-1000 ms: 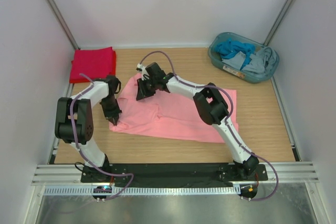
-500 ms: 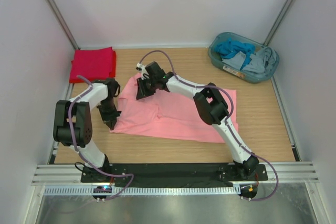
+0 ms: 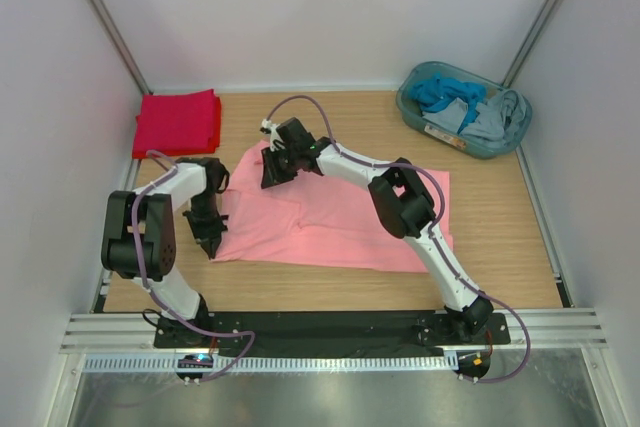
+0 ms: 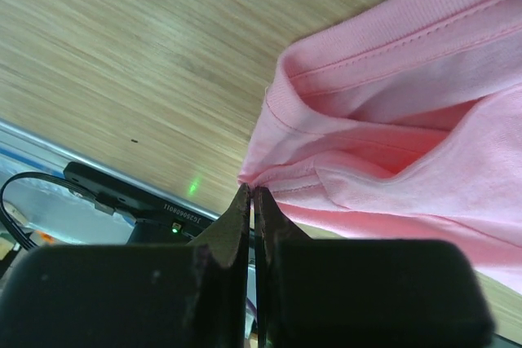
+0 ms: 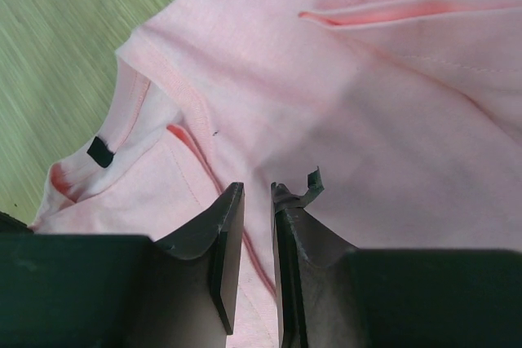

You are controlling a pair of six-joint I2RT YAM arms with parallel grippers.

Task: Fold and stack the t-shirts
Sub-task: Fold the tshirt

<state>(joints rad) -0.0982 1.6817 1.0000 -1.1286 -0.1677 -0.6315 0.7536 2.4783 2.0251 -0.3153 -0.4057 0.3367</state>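
The salmon-pink t-shirt [image 3: 340, 222] lies spread on the wooden table, partly folded at its left. My left gripper [image 3: 209, 245] is at the shirt's near-left corner. In the left wrist view, my left gripper [image 4: 252, 189] is shut on the edge of the pink cloth [image 4: 408, 120]. My right gripper [image 3: 268, 180] rests on the shirt's far-left part by the collar. In the right wrist view, my right gripper [image 5: 257, 193] has its jaws close together on a fold of the shirt [image 5: 391, 103], near the dark neck label [image 5: 100, 151]. The bright red t-shirt [image 3: 178, 122] lies folded at the far left.
A teal basket [image 3: 408, 107] holding blue-grey clothes [image 3: 470, 112] stands at the far right corner. White walls with metal posts enclose the table. A black base rail [image 3: 330, 327] runs along the near edge.
My left gripper has moved toward the near-left, and the shirt's near-left corner has shifted with it. My right gripper has stayed by the collar.
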